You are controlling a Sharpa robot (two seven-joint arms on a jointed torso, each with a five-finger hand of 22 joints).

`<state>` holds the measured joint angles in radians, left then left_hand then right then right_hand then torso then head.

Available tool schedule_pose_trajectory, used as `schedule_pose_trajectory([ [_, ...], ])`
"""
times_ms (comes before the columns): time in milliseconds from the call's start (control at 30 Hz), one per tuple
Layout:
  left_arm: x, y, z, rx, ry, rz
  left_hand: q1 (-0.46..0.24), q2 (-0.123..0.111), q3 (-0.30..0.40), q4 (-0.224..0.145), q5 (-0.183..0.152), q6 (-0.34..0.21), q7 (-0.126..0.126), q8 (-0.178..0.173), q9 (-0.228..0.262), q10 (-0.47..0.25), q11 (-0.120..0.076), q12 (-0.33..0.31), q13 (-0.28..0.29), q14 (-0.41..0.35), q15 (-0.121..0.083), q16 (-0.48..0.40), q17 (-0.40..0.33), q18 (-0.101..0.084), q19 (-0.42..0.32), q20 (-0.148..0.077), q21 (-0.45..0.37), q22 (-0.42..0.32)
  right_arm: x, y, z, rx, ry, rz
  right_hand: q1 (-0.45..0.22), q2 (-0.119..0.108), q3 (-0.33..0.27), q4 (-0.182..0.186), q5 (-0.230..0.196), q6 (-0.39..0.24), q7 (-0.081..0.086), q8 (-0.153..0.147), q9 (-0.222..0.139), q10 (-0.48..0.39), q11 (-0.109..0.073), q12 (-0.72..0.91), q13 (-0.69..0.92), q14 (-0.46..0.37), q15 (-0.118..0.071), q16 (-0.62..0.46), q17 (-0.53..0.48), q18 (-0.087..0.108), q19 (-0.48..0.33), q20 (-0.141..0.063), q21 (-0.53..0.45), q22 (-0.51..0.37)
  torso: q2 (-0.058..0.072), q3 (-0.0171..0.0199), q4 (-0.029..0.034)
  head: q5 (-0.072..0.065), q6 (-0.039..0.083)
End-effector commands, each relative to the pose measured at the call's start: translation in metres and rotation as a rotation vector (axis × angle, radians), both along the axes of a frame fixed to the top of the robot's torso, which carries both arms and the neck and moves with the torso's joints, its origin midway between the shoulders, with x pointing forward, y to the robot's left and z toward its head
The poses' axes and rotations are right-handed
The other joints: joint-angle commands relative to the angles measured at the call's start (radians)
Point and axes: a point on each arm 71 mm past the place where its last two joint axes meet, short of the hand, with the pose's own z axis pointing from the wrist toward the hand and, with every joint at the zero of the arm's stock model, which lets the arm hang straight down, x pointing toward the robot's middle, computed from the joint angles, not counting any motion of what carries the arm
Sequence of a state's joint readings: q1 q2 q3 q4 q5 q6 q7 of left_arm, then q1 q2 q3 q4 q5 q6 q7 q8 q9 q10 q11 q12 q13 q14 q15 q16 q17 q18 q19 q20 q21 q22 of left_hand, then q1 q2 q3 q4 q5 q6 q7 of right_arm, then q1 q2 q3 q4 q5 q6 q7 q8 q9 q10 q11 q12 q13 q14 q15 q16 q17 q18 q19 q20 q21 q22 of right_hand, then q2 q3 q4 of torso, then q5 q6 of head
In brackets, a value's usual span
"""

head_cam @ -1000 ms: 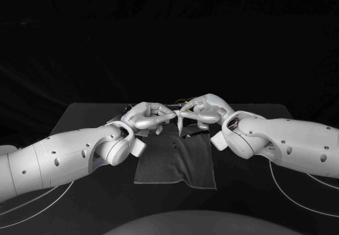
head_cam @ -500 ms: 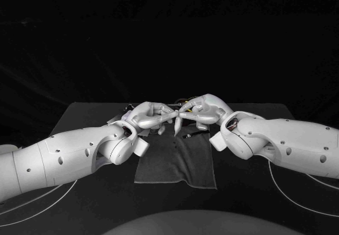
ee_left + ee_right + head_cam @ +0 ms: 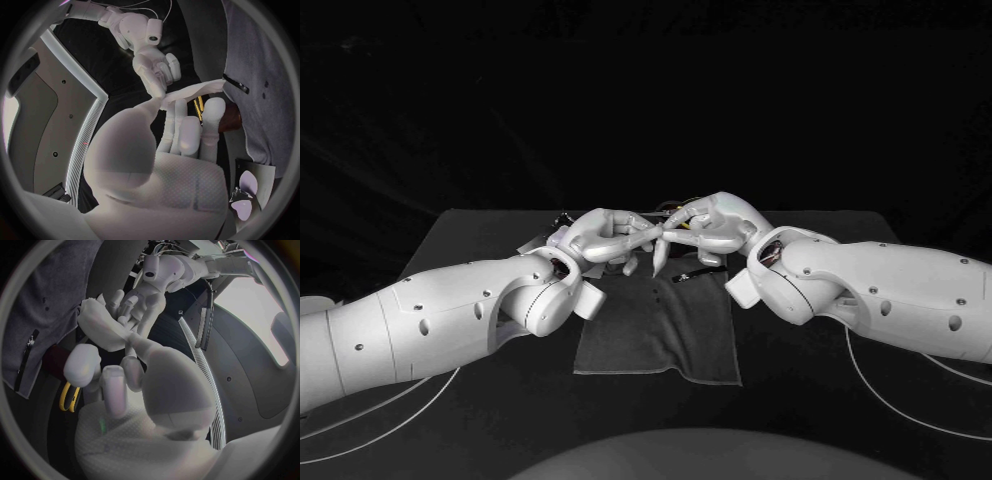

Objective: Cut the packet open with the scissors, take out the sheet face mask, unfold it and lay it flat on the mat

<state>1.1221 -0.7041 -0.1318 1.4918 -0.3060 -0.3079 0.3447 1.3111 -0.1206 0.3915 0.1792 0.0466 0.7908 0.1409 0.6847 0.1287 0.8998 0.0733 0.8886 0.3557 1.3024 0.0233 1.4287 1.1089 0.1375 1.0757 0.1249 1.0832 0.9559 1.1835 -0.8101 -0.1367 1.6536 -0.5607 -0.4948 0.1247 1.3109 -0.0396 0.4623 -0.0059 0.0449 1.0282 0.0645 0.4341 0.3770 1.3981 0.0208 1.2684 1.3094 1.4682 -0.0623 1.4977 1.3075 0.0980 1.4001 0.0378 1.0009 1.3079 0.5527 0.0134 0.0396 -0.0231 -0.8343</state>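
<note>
My left hand [image 3: 609, 237] and right hand [image 3: 713, 227] meet fingertip to fingertip above the far end of the grey mat [image 3: 661, 335]. Both pinch the white folded face mask [image 3: 659, 256], whose loose end hangs down between them toward the mat. In the left wrist view the mask [image 3: 195, 92] runs as a pale strip from the meeting fingertips toward the mat. The right wrist view shows the mask [image 3: 100, 330] bunched between my right hand [image 3: 119, 375] and the left hand [image 3: 142, 300]. The yellow-handled scissors [image 3: 67, 396] lie beside the mat [image 3: 44, 295].
A small black object [image 3: 688, 275] lies on the mat's far end, under the hands. A dark reddish thing [image 3: 230, 116] sits by the scissors [image 3: 199, 107] at the mat's [image 3: 262, 70] edge. The black table [image 3: 473, 235] stretches out on both sides of the mat.
The hands stay together with the mask between them. The hanging end has swung slightly to the left, and the right arm has edged inward a little.
</note>
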Motion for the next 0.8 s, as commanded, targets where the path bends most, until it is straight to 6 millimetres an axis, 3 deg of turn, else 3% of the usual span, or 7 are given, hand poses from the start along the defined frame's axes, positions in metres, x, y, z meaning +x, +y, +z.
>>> schedule_pose_trajectory([
  [33,-0.0006,-0.0025,0.0015,-0.047,0.020,-0.010,0.021,0.008,0.014,-0.002,0.002,0.013,-0.004,-0.002,-0.002,0.014,-0.003,-0.007,-0.003,0.000,-0.009,0.006,-0.002,0.015,-0.001,-0.006,-0.003,0.000,-0.0003,0.0018,-0.0006,-0.014,0.002,0.014,0.009,0.005,0.010,0.000,0.004,0.007,-0.002,0.016,0.032,0.037,-0.032,0.005,0.038,0.081,-0.007,0.006,0.183,0.002,0.007,0.002,0.001,0.046,0.000,-0.0005,0.0008,0.000,-0.001],
  [333,-0.0002,-0.0018,0.0018,-0.077,0.034,-0.001,0.089,0.044,0.075,-0.037,0.002,0.053,-0.031,0.011,0.001,0.050,-0.027,-0.022,-0.013,0.003,-0.029,0.007,0.001,0.014,0.001,-0.019,0.000,0.006,-0.0002,0.0021,-0.0012,-0.021,0.002,0.016,0.009,0.005,0.011,-0.001,0.004,0.007,-0.002,0.017,0.033,0.037,-0.032,0.004,0.037,0.082,-0.007,0.007,0.183,0.002,0.007,0.002,0.002,0.046,0.000,-0.0002,0.0000,0.002,-0.001],
  [800,0.0007,0.0001,0.0016,-0.072,0.030,0.019,0.110,0.023,0.176,-0.123,0.002,0.082,-0.029,0.042,0.019,0.115,-0.042,-0.068,-0.032,0.020,-0.045,0.014,0.020,0.006,0.028,-0.038,0.036,0.048,-0.0002,0.0011,-0.0012,-0.022,0.000,0.012,0.009,0.005,0.013,-0.002,0.004,0.006,-0.002,0.018,0.033,0.038,-0.032,0.004,0.037,0.082,-0.007,0.007,0.183,0.002,0.007,0.002,0.001,0.046,0.000,0.0000,0.0004,0.003,-0.002],
])
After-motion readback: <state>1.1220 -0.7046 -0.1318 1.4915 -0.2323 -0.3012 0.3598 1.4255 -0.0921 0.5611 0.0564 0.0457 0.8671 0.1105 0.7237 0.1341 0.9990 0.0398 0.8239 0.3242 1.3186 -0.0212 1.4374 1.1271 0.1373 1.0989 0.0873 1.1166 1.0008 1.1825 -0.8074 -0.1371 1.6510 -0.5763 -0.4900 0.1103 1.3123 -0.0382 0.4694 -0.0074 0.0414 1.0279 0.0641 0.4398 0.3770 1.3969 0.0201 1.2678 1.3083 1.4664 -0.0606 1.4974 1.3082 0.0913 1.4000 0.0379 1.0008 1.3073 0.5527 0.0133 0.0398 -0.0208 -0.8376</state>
